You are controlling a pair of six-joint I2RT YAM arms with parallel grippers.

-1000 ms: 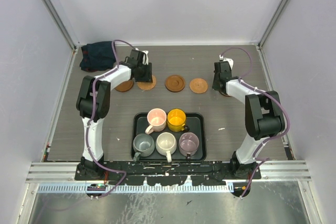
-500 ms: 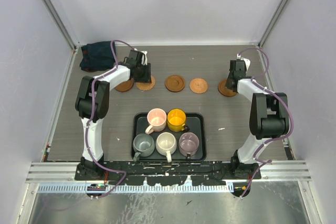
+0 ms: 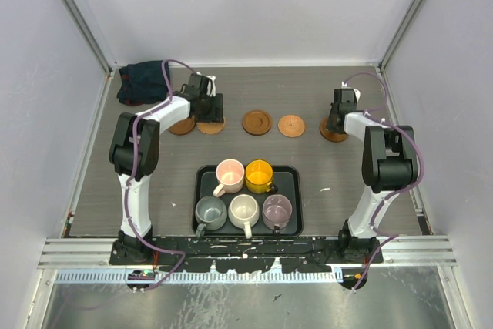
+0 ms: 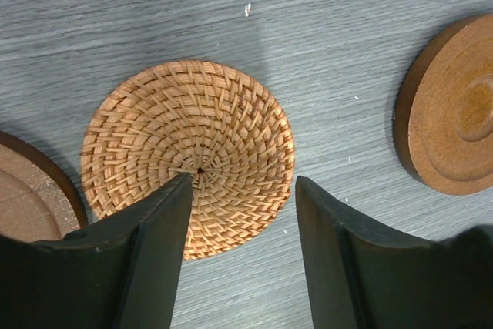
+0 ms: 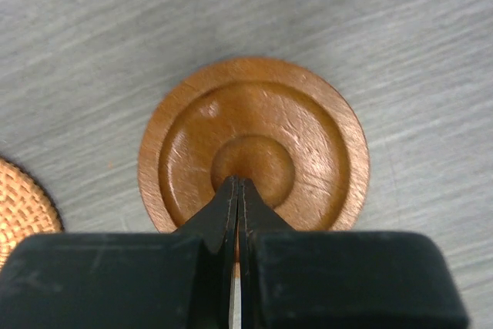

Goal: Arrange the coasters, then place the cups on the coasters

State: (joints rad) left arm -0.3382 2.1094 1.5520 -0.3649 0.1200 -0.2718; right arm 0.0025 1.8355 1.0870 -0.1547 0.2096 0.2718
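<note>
Five coasters lie in a row at the back: a dark one (image 3: 182, 125), a woven one (image 3: 210, 126), a rimmed dark one (image 3: 256, 122), a light woven one (image 3: 291, 125) and a wooden one (image 3: 333, 132). My left gripper (image 4: 243, 181) hangs open over the woven coaster (image 4: 189, 156), one finger above its centre, the other past its edge, gripping nothing. My right gripper (image 5: 237, 184) is shut, its tips over the centre of the wooden coaster (image 5: 254, 140). The cups stand in the black tray (image 3: 296, 190): pink (image 3: 229, 172), yellow (image 3: 259, 175), grey-green (image 3: 210, 212), cream (image 3: 244, 209) and mauve (image 3: 276, 209).
A dark cloth bundle (image 3: 142, 82) lies in the back left corner. A small white scrap (image 3: 325, 189) sits right of the tray. The enclosure walls close in on both sides and at the back.
My left jaws have opened wider and the woven coaster has shifted slightly left. My right gripper swung toward the back right, uncovering the wooden coaster, then settled over it, still shut.
</note>
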